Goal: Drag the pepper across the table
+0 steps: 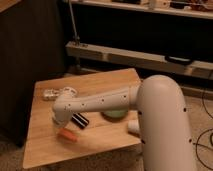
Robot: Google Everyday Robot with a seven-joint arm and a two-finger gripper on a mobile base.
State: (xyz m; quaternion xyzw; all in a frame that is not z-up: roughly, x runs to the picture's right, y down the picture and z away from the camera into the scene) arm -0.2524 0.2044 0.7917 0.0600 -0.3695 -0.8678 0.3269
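Note:
The pepper, small, orange-red and tapered, lies on the light-wood table near its front left part. My white arm reaches in from the right across the table. Its wrist ends just above and behind the pepper, and the gripper points down at the tabletop right beside the pepper's far end. The wrist hides most of the gripper. I cannot tell whether it touches the pepper.
A black striped block lies just right of the gripper. A green bowl sits partly under the arm. A white object is near the right front edge. Pale small items rest at the back left. Dark shelving stands behind.

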